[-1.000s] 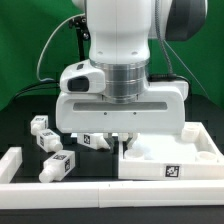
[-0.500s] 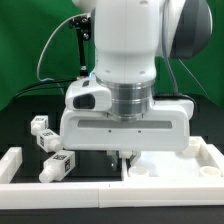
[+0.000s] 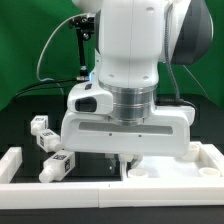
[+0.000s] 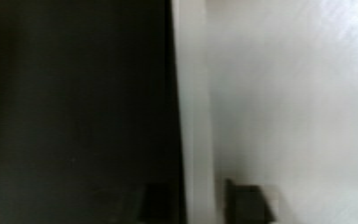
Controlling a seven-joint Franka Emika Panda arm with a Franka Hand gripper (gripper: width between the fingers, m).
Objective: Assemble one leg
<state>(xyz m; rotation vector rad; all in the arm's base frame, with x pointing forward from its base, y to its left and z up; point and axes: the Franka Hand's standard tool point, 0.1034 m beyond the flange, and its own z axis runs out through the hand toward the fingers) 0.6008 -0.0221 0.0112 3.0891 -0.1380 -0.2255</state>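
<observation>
Pincer (image 3: pixel 122 157) sits low under the arm's broad white hand, right at the near corner of the large white panel (image 3: pixel 205 156), on the side of that panel toward the exterior view's left. In the wrist view the pincer (image 4: pixel 201 200) shows as two dark fingertips (image 4: pixel 158 203) standing on either side of a pale upright strip. That strip appears to be the panel's rim, with the flat white of the panel (image 4: pixel 291 100) on one side and dark tabletop on the other. The fingertips are clearly apart, but the picture is blurred, so I cannot tell whether they press on that rim or merely straddle it.

No leg is in the pincer. Three legs lie on the black tabletop (image 3: pixel 20 138), well apart from the panel on the exterior view's left. The rear leg (image 3: pixel 40 126) is farthest back, the middle leg (image 3: pixel 47 142) lies just in front of it, and the front leg (image 3: pixel 58 165) lies nearest the camera with a tag facing up. The rear and middle legs look close enough to touch, though I cannot be sure.

A strip of bare tabletop lies open between the front leg and the panel's edge. A white rail (image 3: pixel 60 200) closes off the near side in front of both.
</observation>
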